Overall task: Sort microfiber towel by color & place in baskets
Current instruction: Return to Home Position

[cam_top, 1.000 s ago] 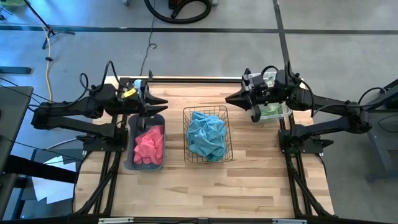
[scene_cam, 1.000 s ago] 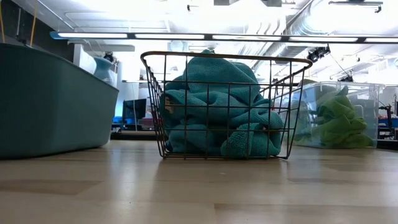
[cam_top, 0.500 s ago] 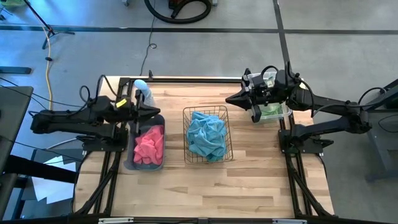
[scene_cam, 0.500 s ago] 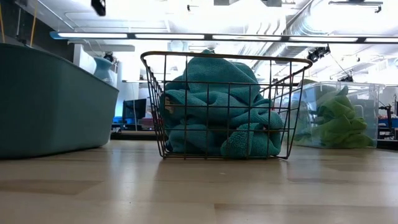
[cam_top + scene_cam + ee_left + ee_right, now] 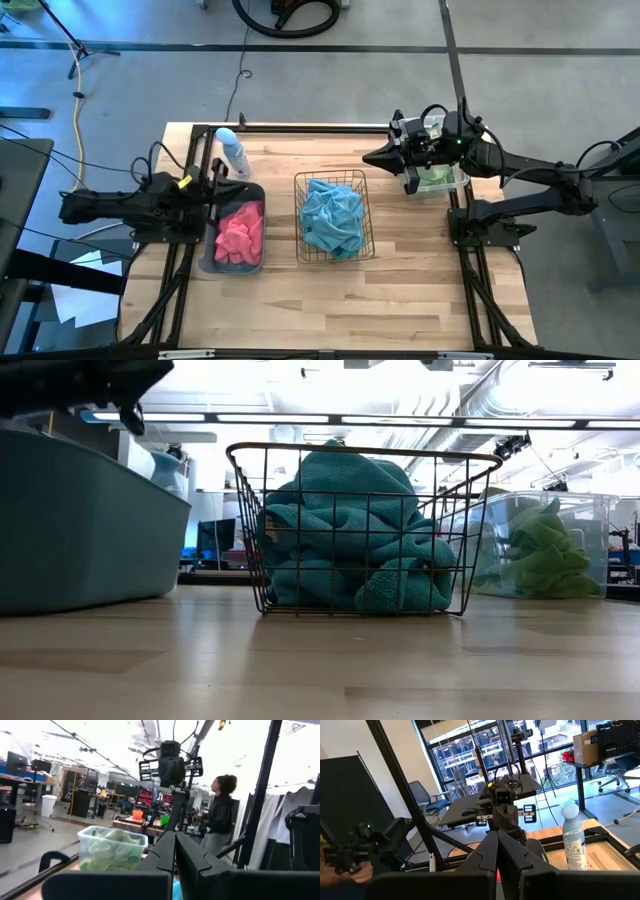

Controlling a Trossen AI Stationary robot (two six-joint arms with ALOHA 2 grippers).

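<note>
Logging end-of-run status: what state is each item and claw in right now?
grey-blue tub, holds pink towels
wire basket, holds blue towels
clear bin, holds green towels
bottle, upright
left claw, shut, by the tub
right claw, shut, by the clear bin

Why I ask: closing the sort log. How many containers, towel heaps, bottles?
Containers: 3 (dark grey-blue plastic tub, copper wire mesh basket, clear plastic bin)
Towel heaps: 3 (pink heap, teal heap, lime green heap)
Pale blue-and-white bottle: 1
Total: 7
</note>
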